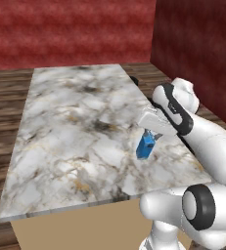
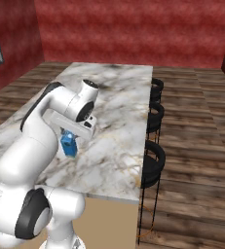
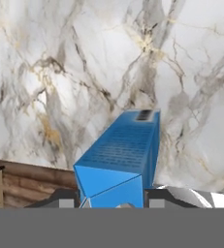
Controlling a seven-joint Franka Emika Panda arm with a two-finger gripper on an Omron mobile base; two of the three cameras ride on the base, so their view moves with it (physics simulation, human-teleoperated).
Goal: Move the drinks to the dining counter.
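My two base views flank the dining counter (image 1: 75,132) from behind, sharing its top; hand view hangs close above it.

carton (image 1: 145,145): bright blue, fine dark print on one face
dining counter (image 1: 75,132): white-grey marble, dark and gold veins, tan base
stools (image 2: 153,163): black
walls (image 1: 70,31): mottled red

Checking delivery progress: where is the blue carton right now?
The blue carton is held in the shut gripper, tilted, over the dining counter near its robot-side end.

Blue carton (image 1: 146,145) gripped over dining counter (image 1: 70,136), tilted
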